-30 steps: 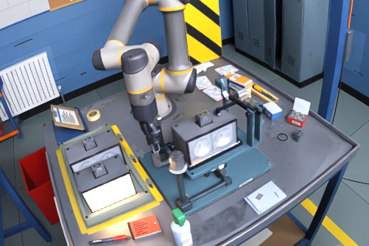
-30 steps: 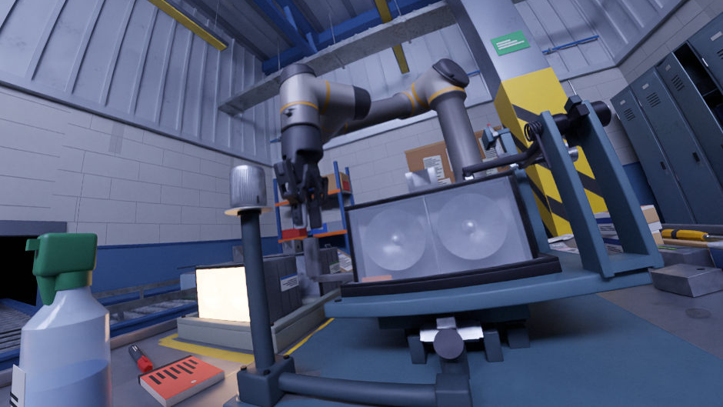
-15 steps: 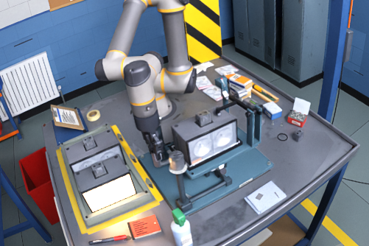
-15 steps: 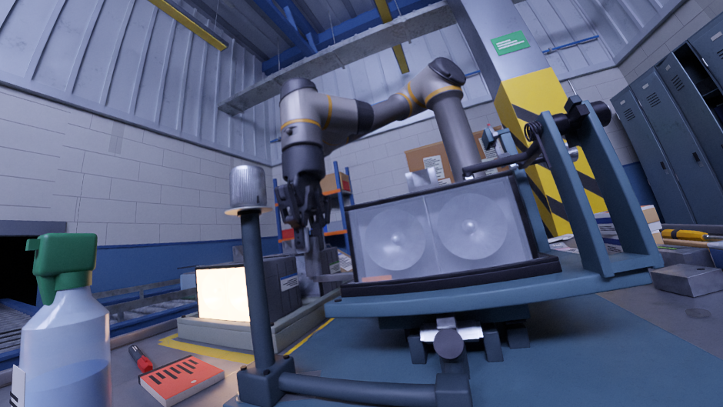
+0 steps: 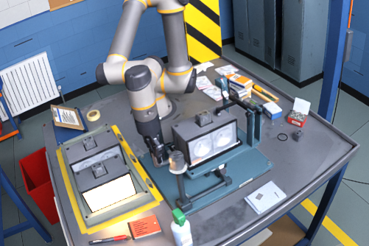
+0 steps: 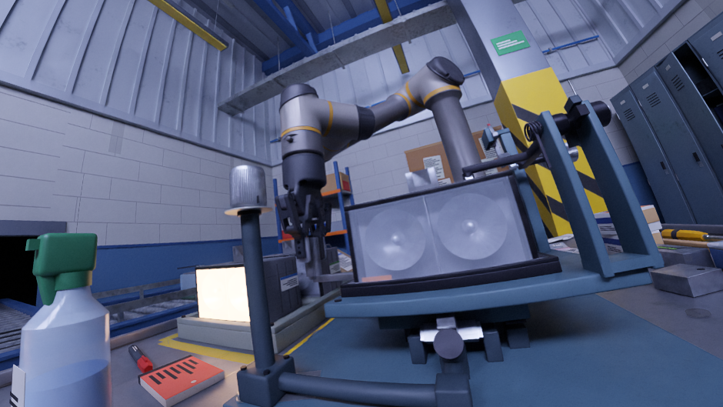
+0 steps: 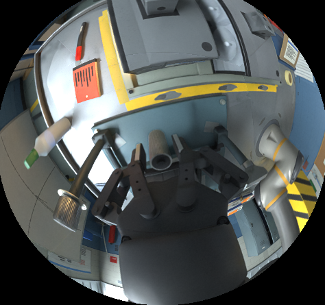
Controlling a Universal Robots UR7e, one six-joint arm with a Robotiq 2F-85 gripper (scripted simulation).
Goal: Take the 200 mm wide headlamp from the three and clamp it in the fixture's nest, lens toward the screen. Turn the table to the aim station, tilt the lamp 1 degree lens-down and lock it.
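Note:
A ribbed handle (image 7: 158, 148) on the left side of the fixture table is partly hidden by my fingers in the side views. My gripper (image 5: 157, 156) (image 6: 311, 247) (image 7: 158, 151) is open, down around that handle, holding nothing. The headlamp (image 5: 207, 139) (image 6: 442, 232) sits in the fixture's nest on the blue turntable (image 5: 208, 169), with its twin round lenses facing the front of the bench. A clamp arm (image 5: 232, 105) lies over its top. A knurled knob on a post (image 5: 177, 162) (image 6: 247, 187) (image 7: 68, 210) stands in front of the fixture.
A tray (image 5: 105, 173) on the left holds two other headlamps, one brightly lit (image 5: 109, 191). A spray bottle (image 5: 181, 228), a red card (image 5: 144, 226) and a marker (image 5: 109, 240) lie at the front edge. Boxes and small parts sit at the back right.

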